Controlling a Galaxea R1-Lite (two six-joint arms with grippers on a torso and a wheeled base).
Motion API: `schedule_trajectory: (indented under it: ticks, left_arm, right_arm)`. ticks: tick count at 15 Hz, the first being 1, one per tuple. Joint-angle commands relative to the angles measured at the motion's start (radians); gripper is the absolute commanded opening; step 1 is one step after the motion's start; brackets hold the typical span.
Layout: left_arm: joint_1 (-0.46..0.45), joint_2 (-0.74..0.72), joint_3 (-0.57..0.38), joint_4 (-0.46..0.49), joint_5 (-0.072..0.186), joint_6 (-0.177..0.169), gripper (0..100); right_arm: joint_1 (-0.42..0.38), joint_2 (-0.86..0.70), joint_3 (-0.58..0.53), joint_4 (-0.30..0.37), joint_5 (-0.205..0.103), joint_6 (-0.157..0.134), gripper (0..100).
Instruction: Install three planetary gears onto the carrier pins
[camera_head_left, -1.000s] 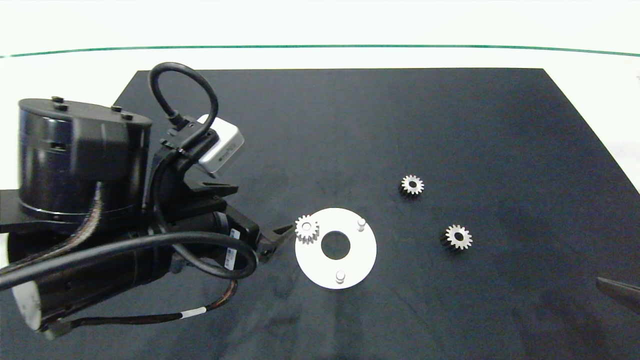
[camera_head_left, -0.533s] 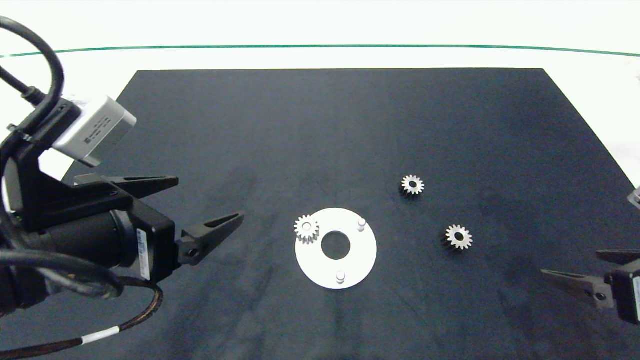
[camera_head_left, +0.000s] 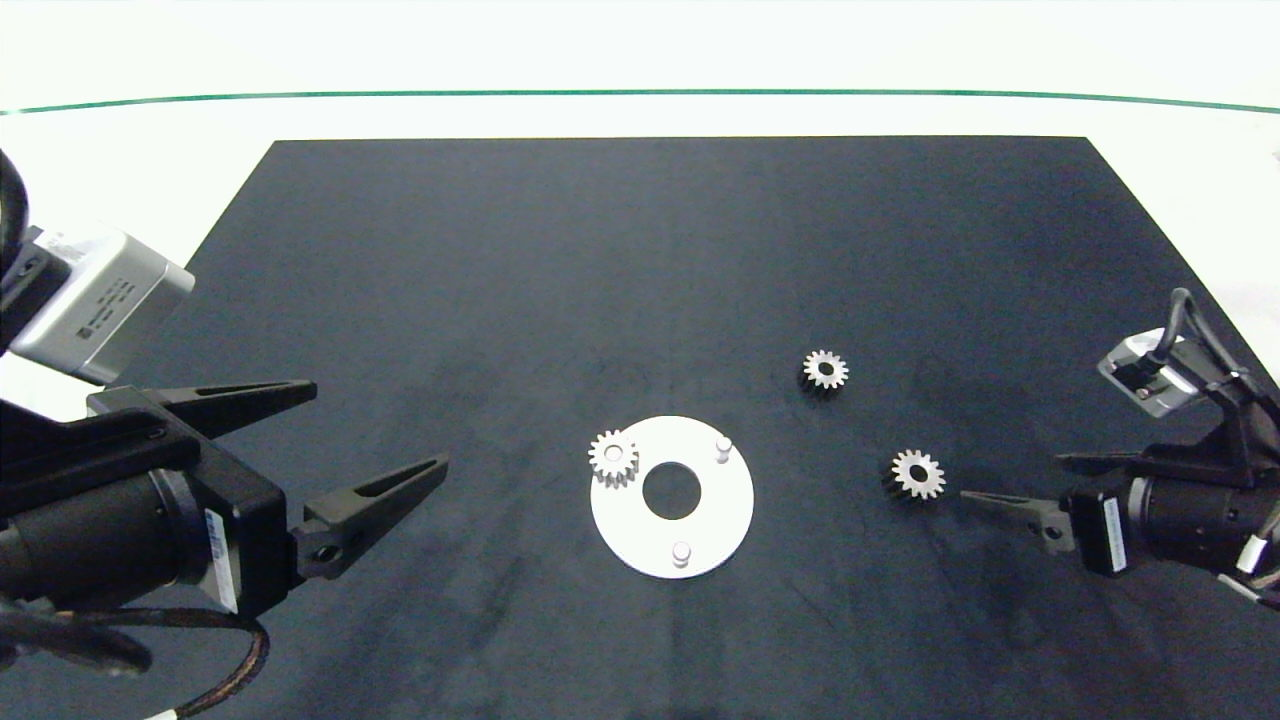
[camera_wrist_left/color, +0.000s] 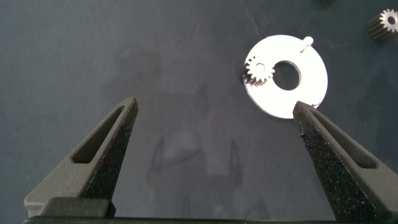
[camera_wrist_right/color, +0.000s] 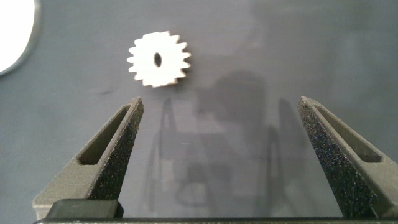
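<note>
The white disc (camera_head_left: 722, 512) lies mid-table with one planetary gear (camera_head_left: 613, 457) seated on its left carrier pin. Two bare pins (camera_head_left: 723, 447) (camera_head_left: 681, 551) stand free on it. Two loose gears lie to the right of the disc, one farther back (camera_head_left: 825, 370) and one nearer (camera_head_left: 917, 473). My left gripper (camera_head_left: 378, 425) hangs open and empty left of the disc; its wrist view shows the disc (camera_wrist_left/color: 313, 87) and the mounted gear (camera_wrist_left/color: 257, 70) ahead. My right gripper (camera_head_left: 1010, 478) is open just right of the nearer loose gear (camera_wrist_right/color: 158, 59), which lies ahead of its fingers.
Everything rests on a black mat (camera_head_left: 640, 250) over a white table, with a thin green line (camera_head_left: 640, 93) near the far edge. A sliver of the disc (camera_wrist_right/color: 15, 31) shows in the right wrist view.
My left gripper has drawn back to the left, away from the disc, leaving the gear on the pin. My right arm has come in from the right toward the nearer loose gear.
</note>
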Motion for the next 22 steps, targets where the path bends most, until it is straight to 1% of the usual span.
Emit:
schedule_trajectory:
  ticks: [1, 3, 4, 5, 7, 13, 15, 17, 18, 20, 21, 22]
  left_arm:
    - [0.003, -0.002, 0.023, 0.000, -0.003, 0.000, 100]
    - [0.015, -0.002, 0.038, -0.003, -0.013, 0.000, 100]
    - [0.023, -0.003, 0.044, -0.005, -0.024, 0.000, 100]
    - [0.029, -0.003, 0.052, -0.005, -0.030, 0.000, 100]
    - [0.031, -0.008, 0.058, -0.005, -0.032, 0.000, 100]
    - [0.032, -0.018, 0.079, -0.006, -0.032, 0.000, 100]
    - [0.035, -0.020, 0.084, -0.005, -0.040, 0.000, 100]
    - [0.035, -0.020, 0.090, -0.006, -0.041, 0.000, 100]
    - [0.035, -0.020, 0.093, -0.006, -0.041, 0.000, 100]
    - [0.035, -0.023, 0.095, -0.006, -0.041, 0.000, 100]
    - [0.035, -0.023, 0.096, -0.006, -0.043, 0.000, 100]
    - [0.035, -0.023, 0.096, -0.006, -0.046, 0.000, 100]
  right_arm:
    - [0.085, 0.060, -0.021, -0.006, 0.005, 0.054, 100]
    - [0.087, 0.098, -0.019, -0.011, 0.003, 0.037, 100]
    - [0.085, 0.110, -0.015, -0.029, 0.002, 0.018, 100]
    - [0.087, 0.112, -0.010, -0.042, 0.000, 0.006, 100]
    - [0.087, 0.130, -0.015, -0.051, -0.001, -0.014, 100]
    - [0.110, 0.185, -0.013, -0.158, -0.009, -0.025, 100]
    - [0.111, 0.201, -0.013, -0.160, -0.011, -0.025, 100]
    - [0.111, 0.213, -0.015, -0.163, -0.011, -0.026, 100]
    - [0.111, 0.222, -0.015, -0.172, -0.014, -0.038, 100]
    - [0.111, 0.233, -0.013, -0.212, -0.026, -0.046, 98]
    - [0.111, 0.233, -0.013, -0.215, -0.028, -0.052, 97]
    - [0.111, 0.231, -0.013, -0.217, -0.029, -0.066, 94]
